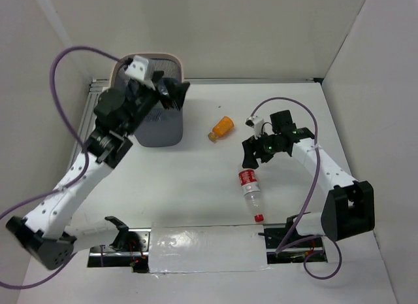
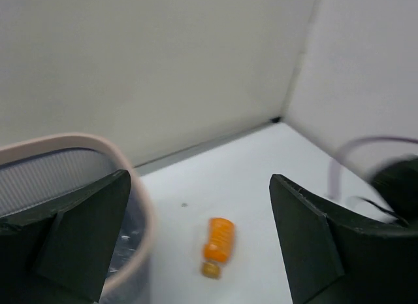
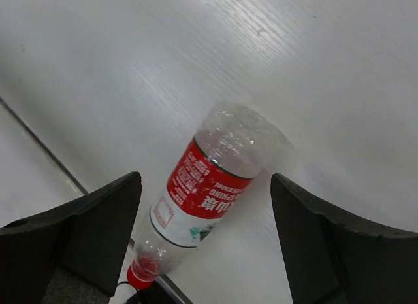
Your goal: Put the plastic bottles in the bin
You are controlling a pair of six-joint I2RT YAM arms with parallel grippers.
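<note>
The dark mesh bin (image 1: 162, 131) with a pale pinkish rim stands at the back left. My left gripper (image 1: 174, 93) hovers open and empty over the bin's right side. In the left wrist view, the left gripper (image 2: 199, 199) shows the bin's rim (image 2: 78, 142) at its left and the short orange bottle (image 2: 219, 242) lying beyond. The orange bottle (image 1: 222, 127) lies right of the bin. A clear bottle with a red label and cap (image 1: 250, 189) lies near the front. My right gripper (image 1: 253, 156) is open just above that bottle's base, and its fingers straddle the bottle (image 3: 212, 193). Other bottles are partly in view inside the bin.
White walls enclose the table at the back, left and right. A metal rail with a taped white panel (image 1: 209, 242) runs along the near edge. Purple cables loop off both arms. The right arm (image 2: 395, 186) shows at the edge of the left wrist view.
</note>
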